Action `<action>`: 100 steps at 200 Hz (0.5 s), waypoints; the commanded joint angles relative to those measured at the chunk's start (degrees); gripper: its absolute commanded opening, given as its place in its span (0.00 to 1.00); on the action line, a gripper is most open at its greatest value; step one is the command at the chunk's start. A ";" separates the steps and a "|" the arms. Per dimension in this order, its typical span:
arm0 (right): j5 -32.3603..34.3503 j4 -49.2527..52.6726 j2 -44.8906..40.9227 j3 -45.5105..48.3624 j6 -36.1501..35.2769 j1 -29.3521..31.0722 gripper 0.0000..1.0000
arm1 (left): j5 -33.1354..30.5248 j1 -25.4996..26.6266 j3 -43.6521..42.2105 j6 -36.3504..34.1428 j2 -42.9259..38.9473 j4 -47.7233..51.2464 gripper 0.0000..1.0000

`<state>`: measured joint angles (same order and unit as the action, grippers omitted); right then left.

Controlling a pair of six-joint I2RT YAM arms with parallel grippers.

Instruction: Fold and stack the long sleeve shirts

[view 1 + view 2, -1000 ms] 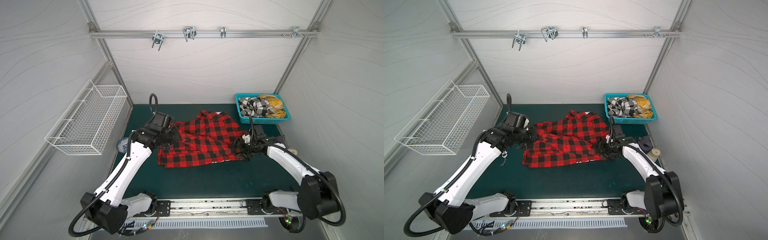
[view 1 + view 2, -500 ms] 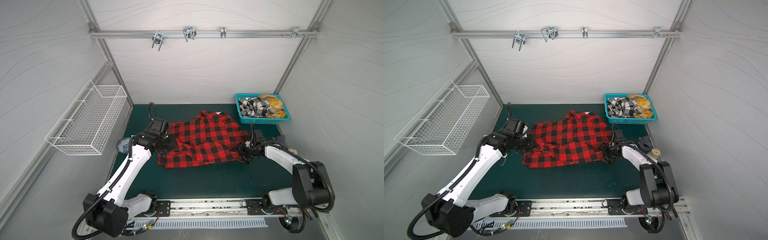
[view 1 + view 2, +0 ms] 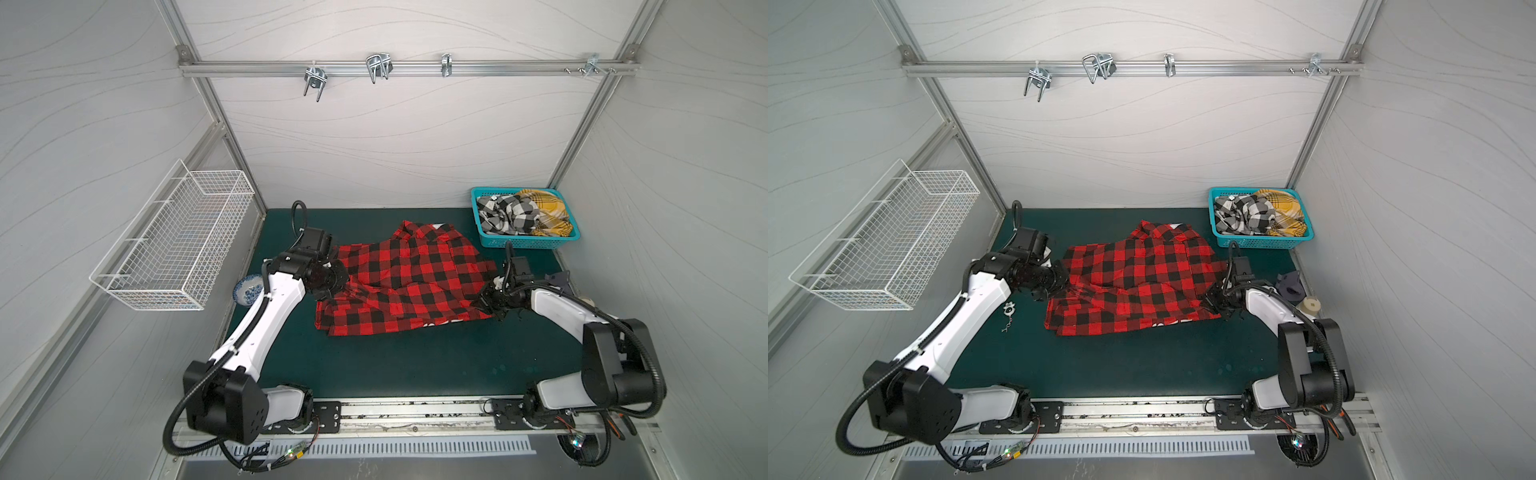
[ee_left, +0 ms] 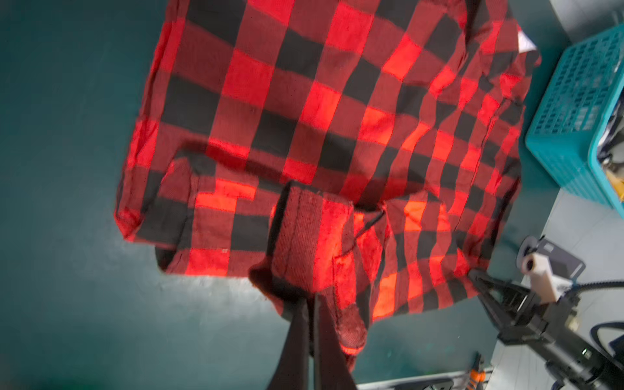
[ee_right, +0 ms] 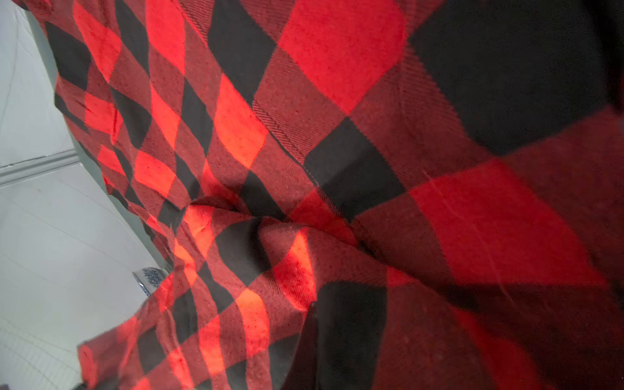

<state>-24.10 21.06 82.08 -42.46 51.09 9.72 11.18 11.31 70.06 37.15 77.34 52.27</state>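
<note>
At both ends of the red shirt (image 3: 403,286), we have the left gripper (image 3: 341,287) and right gripper (image 3: 483,301) clamped on cloth, its long axis running between them.

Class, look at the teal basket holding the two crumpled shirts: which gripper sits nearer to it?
Right. The right gripper is at the edge of the red shirt nearest the teal basket; the left gripper grips its far side.

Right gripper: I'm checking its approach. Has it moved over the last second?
Yes: the right gripper shifted slightly toward the front rail, away from the teal basket.
</note>
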 commanded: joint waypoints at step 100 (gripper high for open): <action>-3.86 -9.19 5.59 4.12 1.12 3.33 0.00 | -6.54 -8.20 -18.32 -3.92 7.63 -9.52 0.00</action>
<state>-27.05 13.76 87.13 -38.85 51.20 12.53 6.59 4.38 51.35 34.02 82.72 46.78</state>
